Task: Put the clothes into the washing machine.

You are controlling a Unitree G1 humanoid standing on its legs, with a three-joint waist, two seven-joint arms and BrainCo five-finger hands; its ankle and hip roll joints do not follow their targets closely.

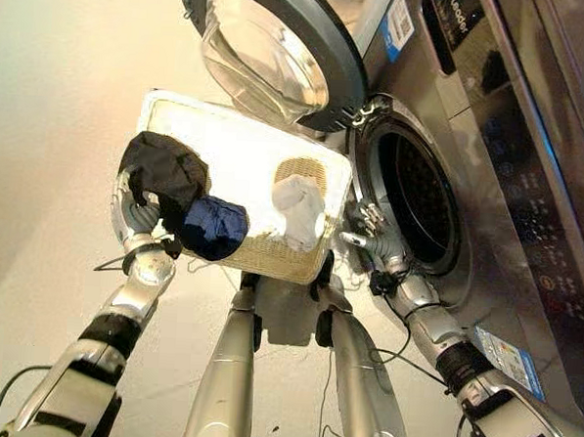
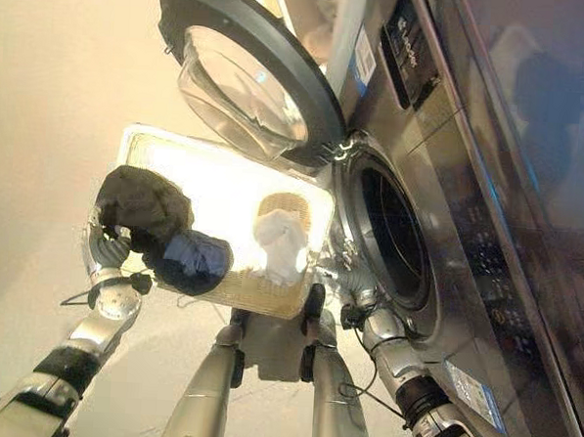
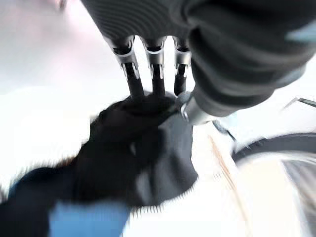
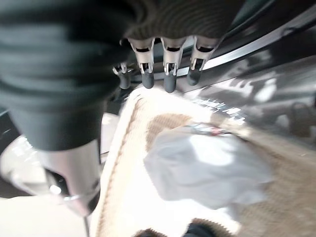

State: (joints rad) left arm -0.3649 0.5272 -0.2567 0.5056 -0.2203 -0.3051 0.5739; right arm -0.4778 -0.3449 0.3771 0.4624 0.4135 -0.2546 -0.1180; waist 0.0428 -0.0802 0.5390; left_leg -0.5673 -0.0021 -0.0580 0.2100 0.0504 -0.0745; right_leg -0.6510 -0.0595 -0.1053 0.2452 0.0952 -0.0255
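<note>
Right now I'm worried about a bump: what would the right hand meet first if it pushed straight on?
Probably the basket rim, just past the right hand; depth is unclear.

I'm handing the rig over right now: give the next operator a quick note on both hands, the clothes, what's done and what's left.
Left hand: shut on the black garment at the basket's edge.
Right hand: open, between basket and drum opening.
Clothes: a blue garment and a white garment lie in the basket.
Done: washer door is open.
Left: all three garments, it seems, go into the drum; its inside is too dark to check.
</note>
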